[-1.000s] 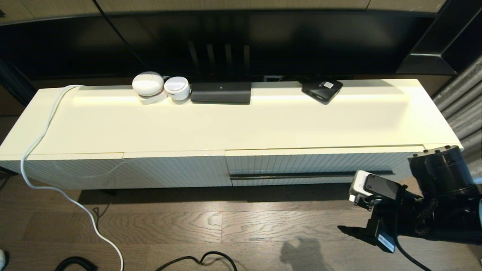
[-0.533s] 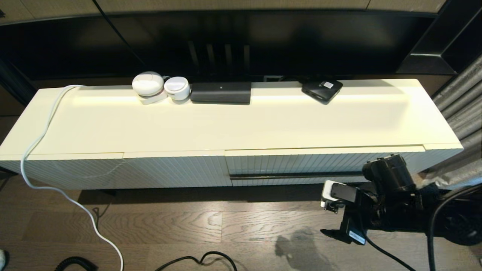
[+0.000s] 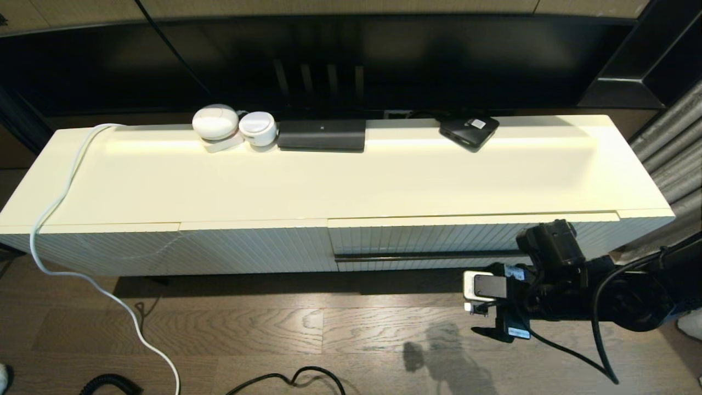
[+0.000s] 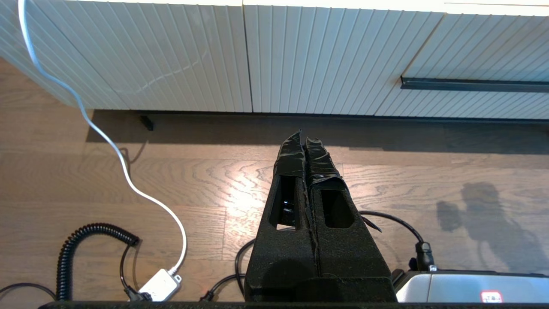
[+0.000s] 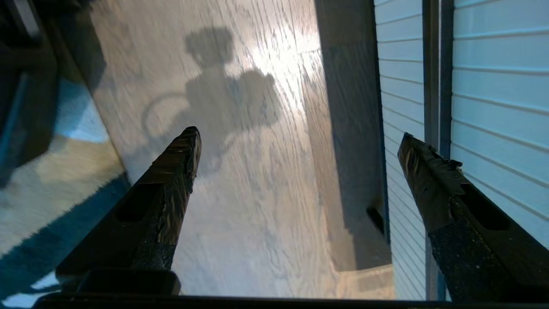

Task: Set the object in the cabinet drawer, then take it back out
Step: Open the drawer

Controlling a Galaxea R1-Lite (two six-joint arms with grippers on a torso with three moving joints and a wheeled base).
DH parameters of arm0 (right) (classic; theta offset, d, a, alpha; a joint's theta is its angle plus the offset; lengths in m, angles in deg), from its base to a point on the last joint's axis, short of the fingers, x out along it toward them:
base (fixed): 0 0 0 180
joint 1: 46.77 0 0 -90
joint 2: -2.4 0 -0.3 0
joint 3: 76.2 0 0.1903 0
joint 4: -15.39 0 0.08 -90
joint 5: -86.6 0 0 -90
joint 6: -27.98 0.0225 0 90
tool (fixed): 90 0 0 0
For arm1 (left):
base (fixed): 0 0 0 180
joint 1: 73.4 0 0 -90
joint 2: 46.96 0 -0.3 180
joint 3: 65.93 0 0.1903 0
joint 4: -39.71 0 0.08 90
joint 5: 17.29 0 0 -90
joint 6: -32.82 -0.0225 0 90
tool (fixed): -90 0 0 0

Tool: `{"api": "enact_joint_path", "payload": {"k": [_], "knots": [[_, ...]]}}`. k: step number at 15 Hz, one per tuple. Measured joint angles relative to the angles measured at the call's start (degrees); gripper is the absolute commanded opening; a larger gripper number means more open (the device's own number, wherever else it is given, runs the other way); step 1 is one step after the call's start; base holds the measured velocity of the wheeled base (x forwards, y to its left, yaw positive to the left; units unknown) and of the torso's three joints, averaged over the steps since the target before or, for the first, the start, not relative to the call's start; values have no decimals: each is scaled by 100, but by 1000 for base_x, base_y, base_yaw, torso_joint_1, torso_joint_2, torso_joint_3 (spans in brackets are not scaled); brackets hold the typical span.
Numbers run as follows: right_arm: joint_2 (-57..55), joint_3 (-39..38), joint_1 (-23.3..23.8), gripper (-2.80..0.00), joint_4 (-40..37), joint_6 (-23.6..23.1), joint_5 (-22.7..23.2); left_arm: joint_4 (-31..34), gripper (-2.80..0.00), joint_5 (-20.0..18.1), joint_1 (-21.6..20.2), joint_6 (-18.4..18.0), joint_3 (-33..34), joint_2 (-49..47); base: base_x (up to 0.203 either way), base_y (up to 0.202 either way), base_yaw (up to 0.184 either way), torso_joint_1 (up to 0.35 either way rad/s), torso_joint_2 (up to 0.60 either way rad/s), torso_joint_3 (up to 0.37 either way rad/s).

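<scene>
The cabinet drawer (image 3: pixel 439 237) is closed, its ribbed cream front flush with the panel beside it. Its thin black bar handle (image 3: pixel 417 256) runs along the front. My right arm (image 3: pixel 554 274) reaches in low from the right, in front of the handle's right end. My right gripper (image 5: pixel 299 134) is open and points down at the floor with nothing between its fingers. One fingertip (image 5: pixel 418 156) is close to the handle (image 5: pixel 434 64). My left gripper (image 4: pixel 302 138) is shut and empty, low over the floor in front of the cabinet, facing the plain panels left of the handle.
On the cabinet top at the back stand two white round devices (image 3: pixel 216 122), a flat black box (image 3: pixel 322 135) and a small black box (image 3: pixel 469 131). A white cable (image 3: pixel 52 208) hangs over the left end. Black cables (image 3: pixel 296 378) lie on the wooden floor.
My right arm has moved left along the drawer front and slightly down, with its wrist turning. The drawer and the things on top have not moved.
</scene>
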Motion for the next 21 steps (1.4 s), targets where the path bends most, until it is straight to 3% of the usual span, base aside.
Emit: {"api": "enact_joint_path", "payload": {"k": [8, 21], "knots": [[-833, 184, 103, 0, 1065, -270, 302, 0, -280, 5, 0, 0, 0, 0, 0, 0, 0, 0, 0, 0], [-1691, 715, 83, 0, 1458, -622, 301, 2, -280, 5, -2, 1, 0, 0, 0, 0, 0, 0, 0, 0]]}}
